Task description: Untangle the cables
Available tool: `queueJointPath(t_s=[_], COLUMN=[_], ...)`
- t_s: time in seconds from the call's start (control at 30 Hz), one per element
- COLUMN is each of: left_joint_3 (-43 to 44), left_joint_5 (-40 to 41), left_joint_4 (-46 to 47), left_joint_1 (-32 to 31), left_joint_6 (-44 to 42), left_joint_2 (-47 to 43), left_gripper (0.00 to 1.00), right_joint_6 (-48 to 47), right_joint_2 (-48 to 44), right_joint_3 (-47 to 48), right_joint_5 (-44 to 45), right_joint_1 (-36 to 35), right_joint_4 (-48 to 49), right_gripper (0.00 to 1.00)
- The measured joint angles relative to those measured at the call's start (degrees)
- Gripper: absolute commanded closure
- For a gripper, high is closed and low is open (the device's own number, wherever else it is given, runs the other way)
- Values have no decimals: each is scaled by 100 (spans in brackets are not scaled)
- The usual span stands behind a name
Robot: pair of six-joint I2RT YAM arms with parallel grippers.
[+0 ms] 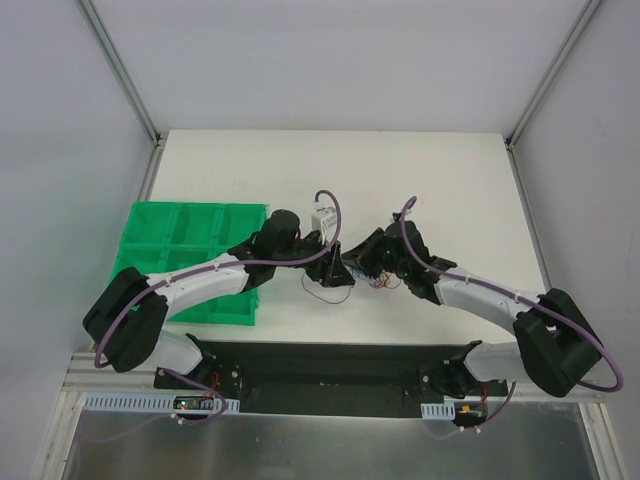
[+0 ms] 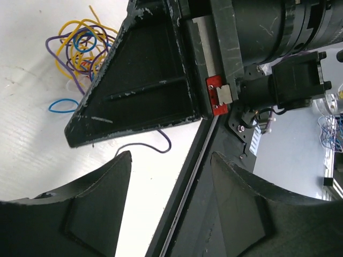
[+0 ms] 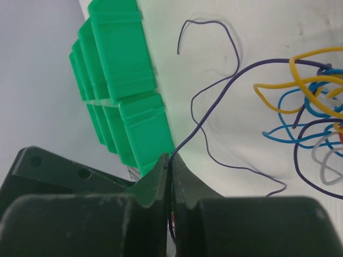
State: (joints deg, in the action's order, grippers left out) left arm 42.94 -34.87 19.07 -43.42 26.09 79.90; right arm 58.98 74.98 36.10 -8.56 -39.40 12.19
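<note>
Right hand is pinched on a purple cable; left hand is wide, holding nothing. The wad of cables sits on the surface near its middle. With nothing anchoring it, a pull could drag the whole wad and maybe tighten knots, hard to see.

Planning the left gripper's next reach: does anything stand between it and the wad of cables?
Yes. The right gripper, shut on a purple wire, has a finger straight ahead of the open left gripper, hiding part of the cables beyond it.
</note>
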Motion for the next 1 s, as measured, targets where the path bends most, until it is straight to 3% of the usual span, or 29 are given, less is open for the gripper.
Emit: queueJointPath(t_s=[0.13,0.33,0.47,0.53,0.63,0.83,1.0], left_joint_3=[111,199,155,87,17,-153,-229], left_joint_5=[-109,-122,-129,-131,-168,-179,-219], left_joint_4=[17,63,382,562,730,1209,1458], left_joint_1=[-9,-42,-94,-125,-129,-129,-129], left_joint_6=[-68,-186,-234,-273,-367,-597,-667], left_joint_2=[258,560,557,557,557,555,555], left_gripper=[49,45,46,57,61,54,76], right_joint_6=[144,387,546,640,719,807,855], right_joint_2=[-4,-236,-374,-387,-361,-291,-328], right_joint_3=[-232,-393,-398,-396,-372,-256,-256], right_joint_5=[-181,-118,-24,-20,-92,-85,-63], right_joint_1=[-15,-24,-7,2,4,15,15], right_joint_4=[452,516,520,525,520,555,516], right_gripper=[93,92,78,73,75,91,92])
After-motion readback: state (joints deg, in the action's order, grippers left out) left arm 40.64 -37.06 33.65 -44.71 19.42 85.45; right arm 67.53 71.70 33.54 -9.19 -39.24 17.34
